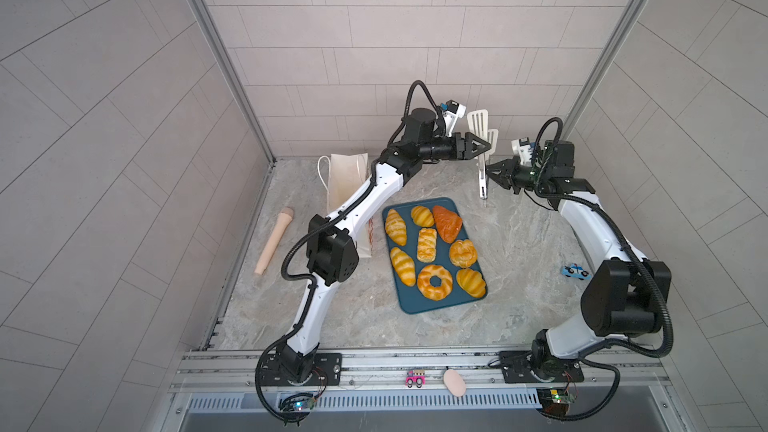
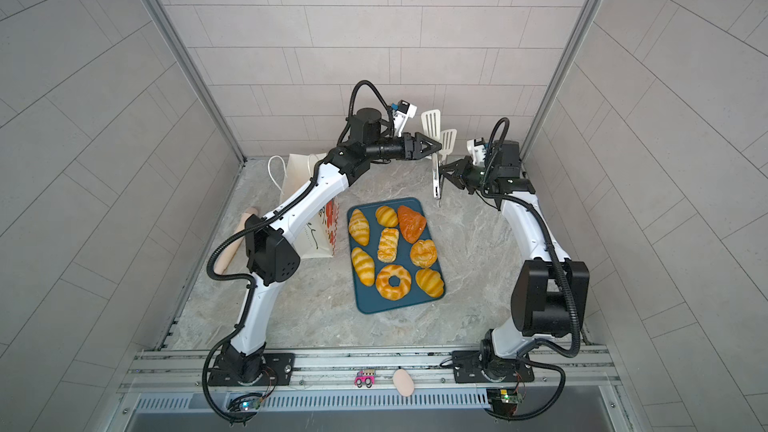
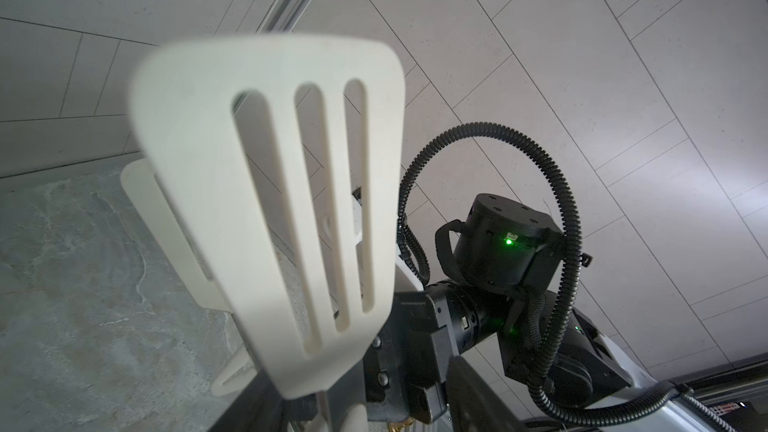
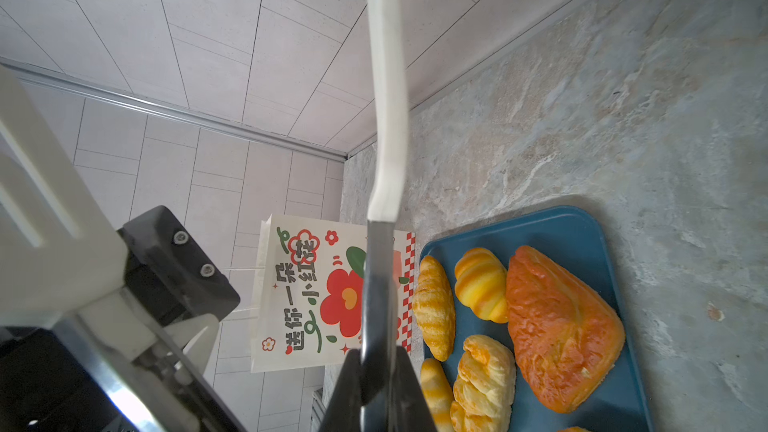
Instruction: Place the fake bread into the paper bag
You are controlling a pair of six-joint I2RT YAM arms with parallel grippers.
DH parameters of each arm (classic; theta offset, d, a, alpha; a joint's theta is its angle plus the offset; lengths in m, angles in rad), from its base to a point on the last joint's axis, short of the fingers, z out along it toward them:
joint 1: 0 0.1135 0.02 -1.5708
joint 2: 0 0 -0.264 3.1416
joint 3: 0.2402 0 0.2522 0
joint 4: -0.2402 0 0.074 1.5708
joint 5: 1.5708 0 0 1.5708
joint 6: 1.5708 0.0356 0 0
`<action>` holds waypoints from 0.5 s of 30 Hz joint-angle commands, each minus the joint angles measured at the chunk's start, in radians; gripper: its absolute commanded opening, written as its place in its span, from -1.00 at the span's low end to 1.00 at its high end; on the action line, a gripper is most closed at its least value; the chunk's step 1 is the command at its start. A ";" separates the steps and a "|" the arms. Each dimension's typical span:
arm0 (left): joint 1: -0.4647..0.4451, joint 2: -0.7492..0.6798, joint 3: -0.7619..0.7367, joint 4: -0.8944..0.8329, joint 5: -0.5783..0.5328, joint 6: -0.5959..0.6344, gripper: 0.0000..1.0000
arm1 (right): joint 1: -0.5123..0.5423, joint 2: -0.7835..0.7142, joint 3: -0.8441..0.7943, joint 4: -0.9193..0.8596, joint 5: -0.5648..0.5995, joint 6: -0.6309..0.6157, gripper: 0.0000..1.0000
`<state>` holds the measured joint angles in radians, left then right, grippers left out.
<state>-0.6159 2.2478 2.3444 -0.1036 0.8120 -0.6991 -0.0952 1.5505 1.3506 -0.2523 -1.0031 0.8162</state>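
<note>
Right end effector (image 1: 490, 171) pinches the upright tongs (image 1: 482, 184) just past the tray's (image 1: 415, 303) far corner. Left end effector (image 1: 482, 145) straddles them, grip unclear. Bread (image 1: 427, 245) lies on the tray, below both. Bag (image 1: 345, 176) stands beside the tray.

The left arm (image 1: 362, 198) hides much of the paper bag (image 1: 343, 178)

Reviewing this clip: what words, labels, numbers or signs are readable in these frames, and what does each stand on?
"送你一朵小红花": printed on the face of the paper bag, lying sideways in the right wrist view.
In both top views the bag's print is too small to read.
Nothing else carries legible text.
</note>
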 commanded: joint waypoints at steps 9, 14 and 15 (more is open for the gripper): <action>-0.002 -0.042 -0.017 0.074 0.050 -0.014 -0.05 | 0.007 -0.039 0.045 -0.015 -0.045 -0.027 -0.84; -0.002 -0.048 -0.025 0.108 0.062 -0.020 -0.07 | 0.015 -0.040 0.062 -0.015 -0.061 -0.016 -0.82; -0.003 -0.049 -0.024 0.118 0.065 -0.019 -0.08 | 0.016 -0.040 0.065 -0.015 -0.065 -0.015 -0.81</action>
<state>-0.6144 2.2478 2.3287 -0.0559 0.8444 -0.7101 -0.0895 1.5482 1.3777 -0.2897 -1.0321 0.8059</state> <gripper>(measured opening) 0.462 0.124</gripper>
